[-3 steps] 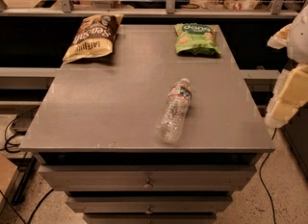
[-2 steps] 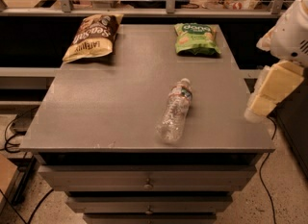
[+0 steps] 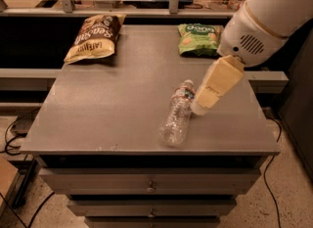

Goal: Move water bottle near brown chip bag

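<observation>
The water bottle (image 3: 177, 115) lies on its side on the grey table (image 3: 107, 104), right of centre near the front edge, with its cap pointing to the back right. The brown chip bag (image 3: 94, 38) lies flat at the table's back left corner, far from the bottle. My gripper (image 3: 201, 105) reaches in from the upper right on a white arm (image 3: 266, 16), and its tan tip hangs well above the table, just right of the bottle's neck. It holds nothing that I can see.
A green snack bag (image 3: 198, 38) lies at the back right, under the arm. Drawers (image 3: 149, 189) sit below the tabletop. A rail and shelf run behind the table. Cables (image 3: 14, 134) lie on the floor at the left.
My arm has swung in from the right edge toward the table's middle, and the gripper has come over beside the bottle's neck, still well above the table. The bottle and both bags have not moved.
</observation>
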`<state>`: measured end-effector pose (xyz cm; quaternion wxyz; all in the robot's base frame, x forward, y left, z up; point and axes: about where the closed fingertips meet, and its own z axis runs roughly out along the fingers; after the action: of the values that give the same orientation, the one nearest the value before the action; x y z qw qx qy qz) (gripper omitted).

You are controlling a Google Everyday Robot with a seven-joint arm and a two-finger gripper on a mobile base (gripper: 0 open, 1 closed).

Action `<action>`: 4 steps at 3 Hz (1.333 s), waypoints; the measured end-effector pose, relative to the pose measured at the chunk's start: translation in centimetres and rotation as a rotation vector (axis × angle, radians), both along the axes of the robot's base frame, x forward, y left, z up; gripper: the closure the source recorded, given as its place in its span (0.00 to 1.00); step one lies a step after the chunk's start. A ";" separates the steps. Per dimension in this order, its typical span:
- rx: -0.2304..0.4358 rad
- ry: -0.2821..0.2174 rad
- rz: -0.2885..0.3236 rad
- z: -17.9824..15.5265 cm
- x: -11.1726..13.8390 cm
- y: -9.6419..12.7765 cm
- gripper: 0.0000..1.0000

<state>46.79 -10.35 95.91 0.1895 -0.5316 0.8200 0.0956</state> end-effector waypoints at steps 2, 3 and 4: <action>0.029 0.014 -0.020 -0.5 0.5 1.3 0.00; 0.088 0.030 -0.067 -1.8 2.3 2.6 0.00; 0.170 0.059 -0.172 -3.9 5.0 3.7 0.00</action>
<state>51.80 -6.63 91.96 0.2174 -0.4383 0.8566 0.1639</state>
